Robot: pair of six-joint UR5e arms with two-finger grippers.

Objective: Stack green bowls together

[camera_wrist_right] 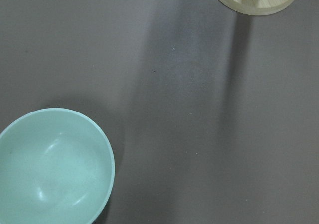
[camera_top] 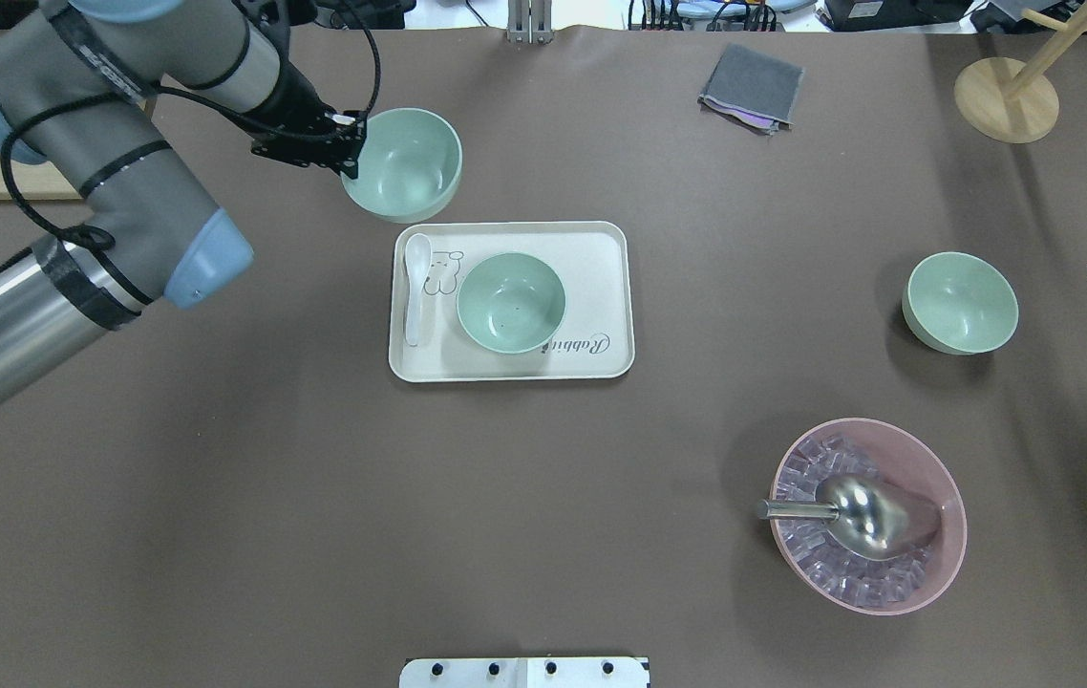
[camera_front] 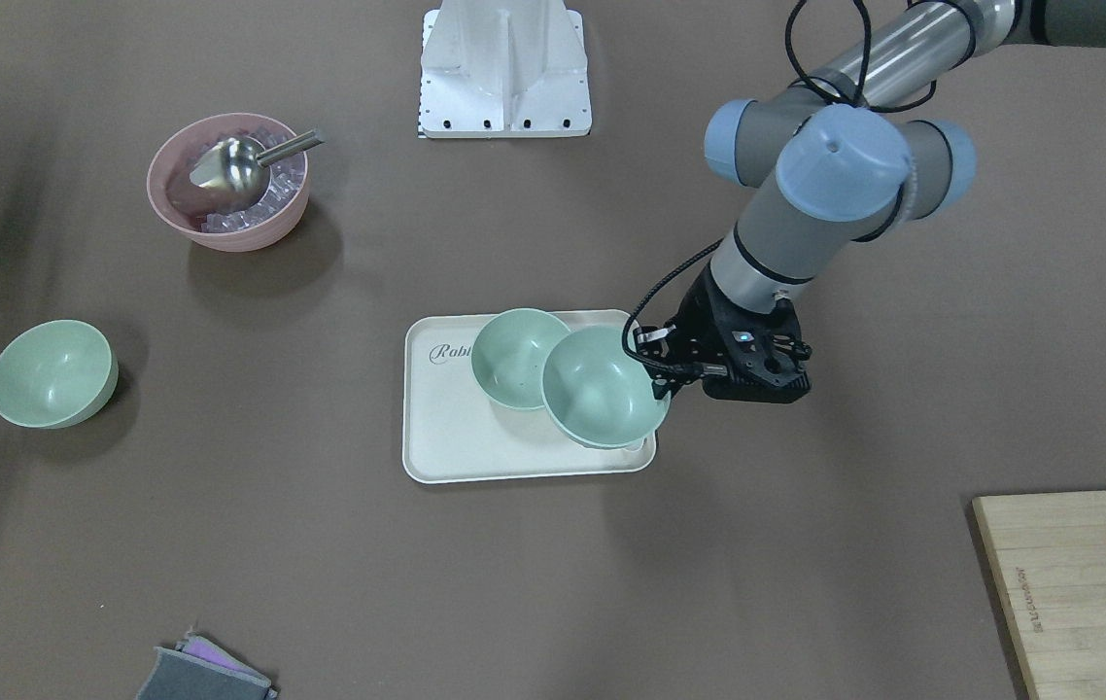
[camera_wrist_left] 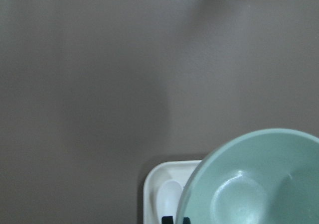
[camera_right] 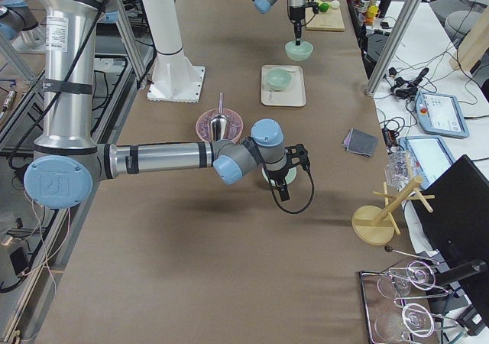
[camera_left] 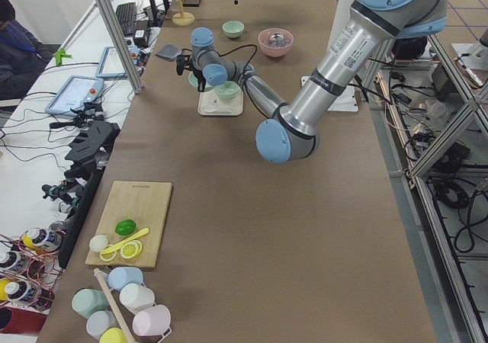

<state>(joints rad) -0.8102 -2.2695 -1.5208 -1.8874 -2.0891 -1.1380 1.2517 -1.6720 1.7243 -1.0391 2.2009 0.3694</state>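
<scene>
My left gripper (camera_top: 350, 159) is shut on the rim of a pale green bowl (camera_top: 405, 164) and holds it in the air by the far left corner of the cream tray (camera_top: 601, 287). In the front view this bowl (camera_front: 602, 387) overlaps the tray's edge. A second green bowl (camera_top: 511, 302) stands on the tray next to a white spoon (camera_top: 416, 287). A third green bowl (camera_top: 961, 302) stands on the table at the right. My right gripper (camera_right: 283, 193) hangs just beyond it; I cannot tell if it is open. Its wrist view shows that bowl (camera_wrist_right: 52, 167) at the lower left.
A pink bowl (camera_top: 935, 478) with ice and a metal scoop (camera_top: 863, 516) stands near right. A grey cloth (camera_top: 752, 86) and a wooden stand (camera_top: 1007, 96) are at the far side. A cutting board (camera_front: 1078, 583) lies far left.
</scene>
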